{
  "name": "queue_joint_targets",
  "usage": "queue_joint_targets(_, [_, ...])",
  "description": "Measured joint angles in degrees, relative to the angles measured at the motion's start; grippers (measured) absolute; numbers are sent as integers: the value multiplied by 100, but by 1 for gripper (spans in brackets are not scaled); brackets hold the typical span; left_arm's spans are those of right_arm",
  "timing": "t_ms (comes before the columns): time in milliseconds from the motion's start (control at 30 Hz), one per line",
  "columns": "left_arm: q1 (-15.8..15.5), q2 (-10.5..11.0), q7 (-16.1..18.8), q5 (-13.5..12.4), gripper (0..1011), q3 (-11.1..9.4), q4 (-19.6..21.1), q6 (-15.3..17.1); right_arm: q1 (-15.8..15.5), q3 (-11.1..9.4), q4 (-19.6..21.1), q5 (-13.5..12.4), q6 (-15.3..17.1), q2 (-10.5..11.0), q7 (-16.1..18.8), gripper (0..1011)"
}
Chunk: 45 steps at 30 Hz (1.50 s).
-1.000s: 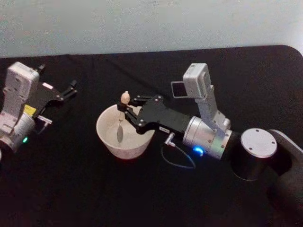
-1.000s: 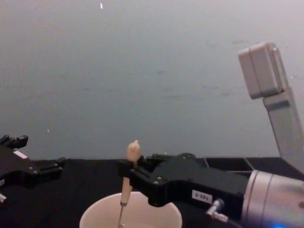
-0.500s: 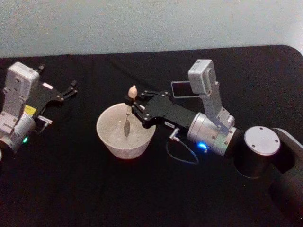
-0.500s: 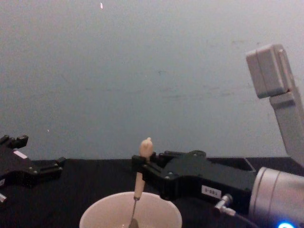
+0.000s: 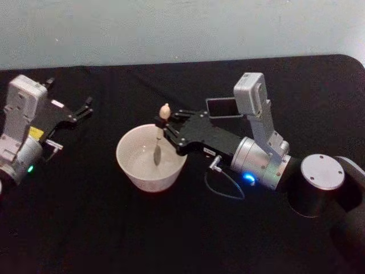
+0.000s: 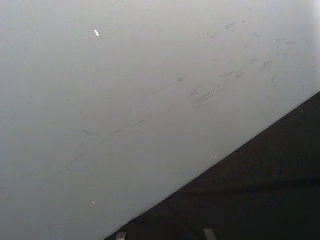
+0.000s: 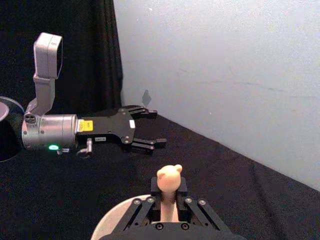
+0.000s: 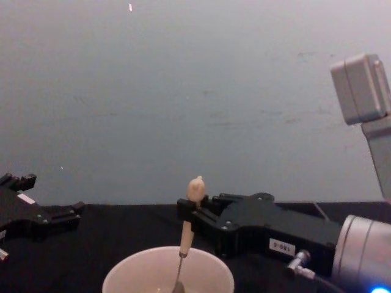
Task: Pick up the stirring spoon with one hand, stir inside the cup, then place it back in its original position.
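Observation:
The stirring spoon (image 5: 161, 128) stands nearly upright, its small metal bowl low inside the cup (image 5: 124, 162). My right gripper (image 5: 165, 127) reaches in from the right and is shut on the spoon's cream handle just below the knob. From the chest, the spoon (image 8: 185, 237) rises out of the cup (image 8: 125, 270) with the right gripper (image 8: 190, 212) clamped on it. In the right wrist view the knob of the spoon (image 7: 169, 176) sticks up between the shut right gripper (image 7: 169, 201). The dark holder box (image 5: 223, 107) sits behind the right gripper, partly hidden.
My left gripper (image 5: 85, 108) rests open and idle at the table's left, well apart from the cup; it is also in the right wrist view as the left gripper (image 7: 150, 130). A thin cable (image 5: 225, 185) loops beside the cup. A pale wall backs the black table.
My right gripper has carried the spoon to the right and slightly farther back across the cup; the spoon's bowl has swept from the cup's left side towards its middle. The left arm stayed still.

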State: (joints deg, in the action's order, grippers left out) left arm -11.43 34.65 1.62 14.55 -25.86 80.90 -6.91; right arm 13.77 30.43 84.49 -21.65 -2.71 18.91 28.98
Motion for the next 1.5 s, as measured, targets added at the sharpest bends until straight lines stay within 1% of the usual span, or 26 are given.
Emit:
queue_joint_targets(300, [0,0,0,0,1001,0,0,0,-1,-67,101,-56,-1,-11,-6,173])
queue_joint_targets(467, [0,0,0,0,1001,0,0,0,-2,-163,259,-145,-19,0,-21,173])
queue_joint_targets(500, [0,0,0,0,1001,0,0,0,2,-209,347,-201,-43,9,-22,173])
queue_joint_targets(767, [0,0,0,0,1001,0,0,0,46,-333,612,-348,-97,40,-44,173])
queue_joint_targets(967, [0,0,0,0,1001,0,0,0,91,-418,737,-394,-125,68,-111,173])
queue_joint_targets(1267, [0,0,0,0,1001,0,0,0,81,-694,899,-396,-147,170,-394,172])
queue_joint_targets(1500, [0,0,0,0,1001,0,0,0,-96,-970,1153,-355,11,354,-616,173])
